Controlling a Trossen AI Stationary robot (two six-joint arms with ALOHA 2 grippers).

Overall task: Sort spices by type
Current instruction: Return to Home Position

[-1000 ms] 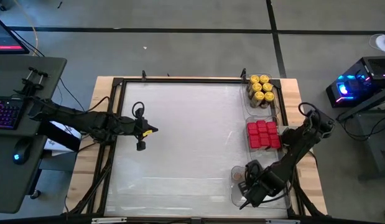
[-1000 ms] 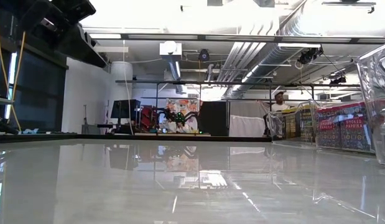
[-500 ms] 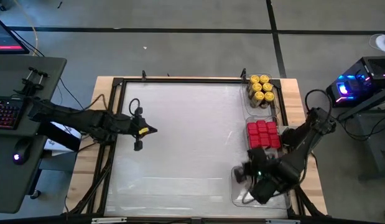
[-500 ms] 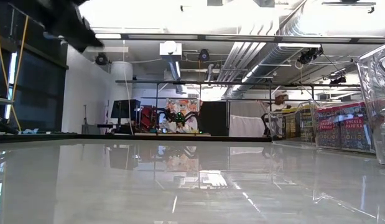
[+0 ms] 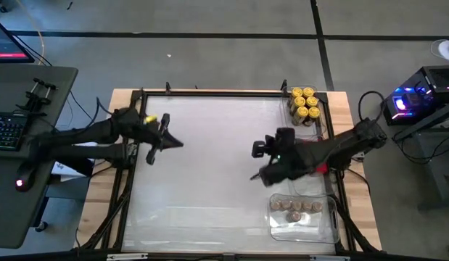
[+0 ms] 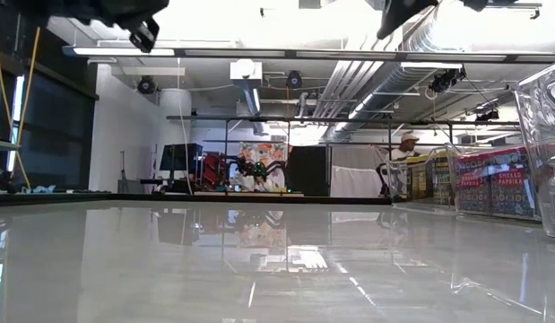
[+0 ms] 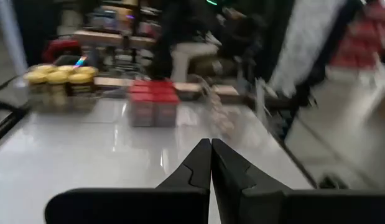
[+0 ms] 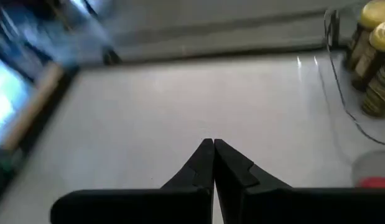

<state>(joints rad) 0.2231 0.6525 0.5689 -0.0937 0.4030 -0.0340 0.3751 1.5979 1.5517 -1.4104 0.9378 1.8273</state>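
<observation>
Hovering above the table, left gripper and right gripper are pinched closed, empty; lettering on the red tins reads "Smoked Paprika".

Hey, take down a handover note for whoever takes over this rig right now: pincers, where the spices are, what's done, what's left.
Left pincer: shut, empty, raised over the table, left side.
Right pincer: shut, empty, raised over the table beside the trays.
Trays, in the high view: yellow-lid jars top, red tins middle (mostly hidden by the right arm), brown-top jars bottom.
Done: every spice in view sits with its kind.
Left: probably only parking both arms.
</observation>
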